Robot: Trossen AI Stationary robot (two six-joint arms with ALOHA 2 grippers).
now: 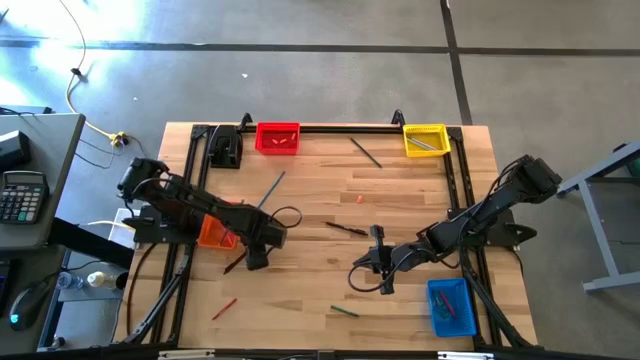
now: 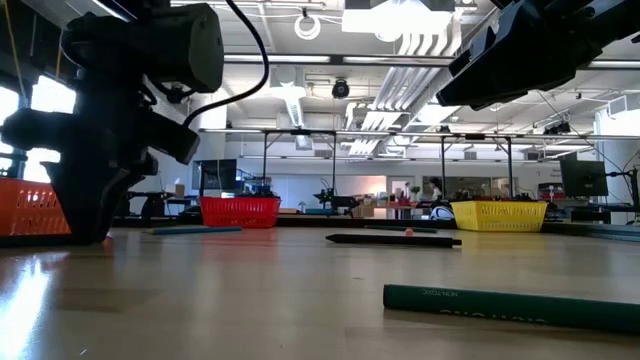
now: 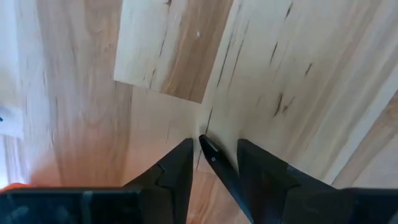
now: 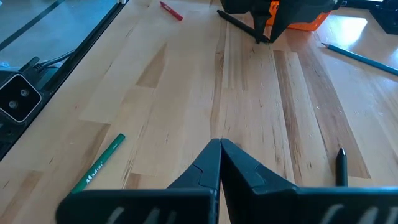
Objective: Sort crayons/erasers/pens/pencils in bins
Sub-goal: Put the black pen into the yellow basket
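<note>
Between the left gripper's [image 3: 211, 163] jaws lies a dark pen [image 3: 217, 169], flat on the surface [image 3: 298, 74] beside the orange bin [image 1: 215, 234]. Jaws partly open, straddling it, no grip yet. Right gripper [image 4: 220, 155] shut, empty, hovering mid-surface. Risk: pen sits skewed across the gap; closing could flick it aside.
</note>
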